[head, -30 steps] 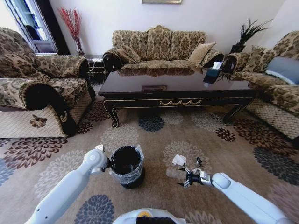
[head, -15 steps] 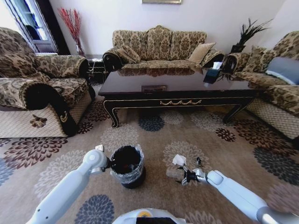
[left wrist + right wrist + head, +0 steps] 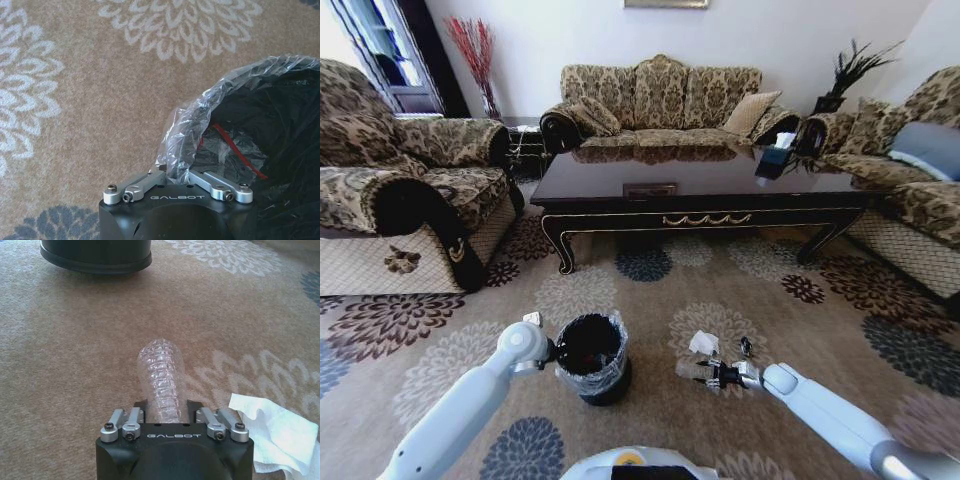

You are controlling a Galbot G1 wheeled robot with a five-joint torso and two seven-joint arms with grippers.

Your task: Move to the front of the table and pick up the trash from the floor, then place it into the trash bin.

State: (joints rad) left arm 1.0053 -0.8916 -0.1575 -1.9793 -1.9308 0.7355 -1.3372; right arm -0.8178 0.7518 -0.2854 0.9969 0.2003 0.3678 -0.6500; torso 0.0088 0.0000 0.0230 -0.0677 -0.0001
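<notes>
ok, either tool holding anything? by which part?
The right tool is closing on the crushed clear bottle, around one end, the body lying on the carpet. The left tool grips the bin liner's folded rim.

- The right arm reaches forward and low over the floor, forearm stretched out from the lower right of the head view.
- The right gripper point(image 3: 712, 372) sits at floor level, its fingers closing around the bottle point(image 3: 162, 381), which sticks out straight ahead between them.
- The left arm angles forward, its white wrist joint raised beside the bin point(image 3: 590, 356).
- The left gripper point(image 3: 176, 176) rests at the bin's rim, fingers pinched on the bag point(image 3: 187, 135) there.
</notes>
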